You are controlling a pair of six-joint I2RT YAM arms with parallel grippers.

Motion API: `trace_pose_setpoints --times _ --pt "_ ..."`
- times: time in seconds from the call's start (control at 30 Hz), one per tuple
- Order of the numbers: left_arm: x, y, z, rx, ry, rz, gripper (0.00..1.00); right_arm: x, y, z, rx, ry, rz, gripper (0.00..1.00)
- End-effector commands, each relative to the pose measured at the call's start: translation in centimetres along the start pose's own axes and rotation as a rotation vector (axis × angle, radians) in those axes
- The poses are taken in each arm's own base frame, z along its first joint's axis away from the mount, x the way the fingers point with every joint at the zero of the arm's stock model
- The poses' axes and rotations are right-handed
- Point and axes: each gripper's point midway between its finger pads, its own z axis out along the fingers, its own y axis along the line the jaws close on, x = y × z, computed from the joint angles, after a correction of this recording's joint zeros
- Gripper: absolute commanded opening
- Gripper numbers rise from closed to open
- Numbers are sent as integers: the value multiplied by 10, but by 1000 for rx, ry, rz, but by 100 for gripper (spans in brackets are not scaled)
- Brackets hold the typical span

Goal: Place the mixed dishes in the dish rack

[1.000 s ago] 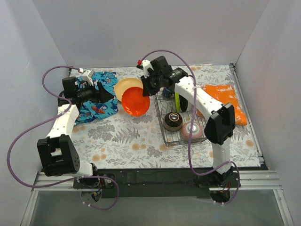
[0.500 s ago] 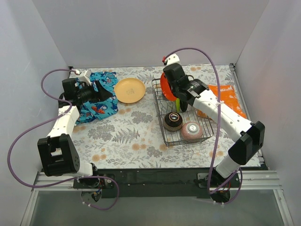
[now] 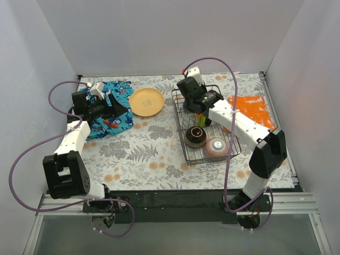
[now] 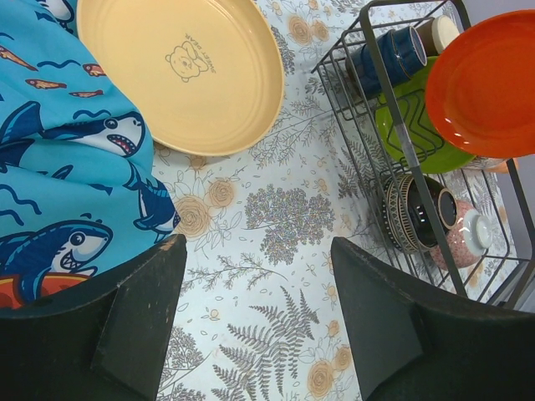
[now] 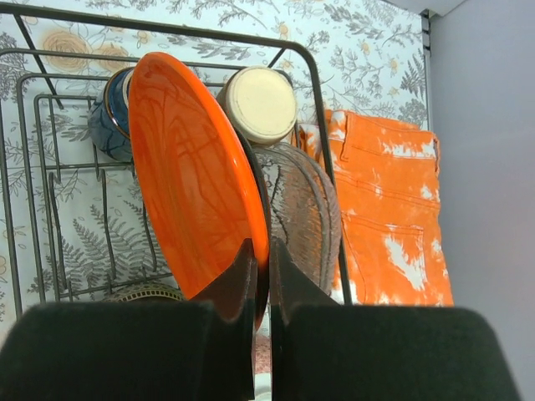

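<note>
My right gripper [image 5: 261, 259] is shut on the rim of the red-orange plate [image 5: 192, 175], which is held on edge over the dish rack [image 3: 187, 154]. Behind it leans a dark grey patterned plate [image 5: 305, 217], with the beige cup [image 5: 261, 104] and dark blue mug [image 5: 110, 121] at the far end. The rack also holds a green plate [image 4: 410, 125], a brown-ringed bowl [image 3: 195, 136] and a pink bowl [image 3: 217, 147]. A yellow-orange plate [image 3: 146, 102] lies flat on the table left of the rack. My left gripper [image 4: 255, 284] hangs open and holds nothing, between the blue cloth and the yellow plate.
The blue shark-print cloth [image 3: 109, 106] lies crumpled at the back left under my left arm. A pair of orange tie-dyed jeans [image 3: 252, 111] lies right of the rack. White walls enclose the floral table on three sides.
My right arm carried the red-orange plate from beside the yellow plate over to the rack and held it above the prongs. The left gripper opened a little wider.
</note>
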Motion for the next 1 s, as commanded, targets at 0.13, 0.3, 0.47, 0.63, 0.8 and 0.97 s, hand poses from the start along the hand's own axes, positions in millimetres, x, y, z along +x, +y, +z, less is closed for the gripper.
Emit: trace_pose_setpoints --times 0.13,0.3,0.47,0.63,0.8,0.97 --pt "-3 -5 -5 11 -13 9 69 -19 20 8 -4 -13 41 1" --pt "-2 -1 -3 7 -8 2 69 0 27 8 0 22 -32 1" --pt "-2 7 3 -2 -9 -12 71 19 37 -1 -40 44 -70 5" --pt "-9 25 20 -23 -23 -24 80 6 35 -5 -50 21 -58 45" --pt "-35 57 47 -62 -37 10 79 -7 33 -13 -82 -20 -13 52" --pt "-55 91 83 -56 -43 50 79 -22 57 -25 -259 -52 -16 56"
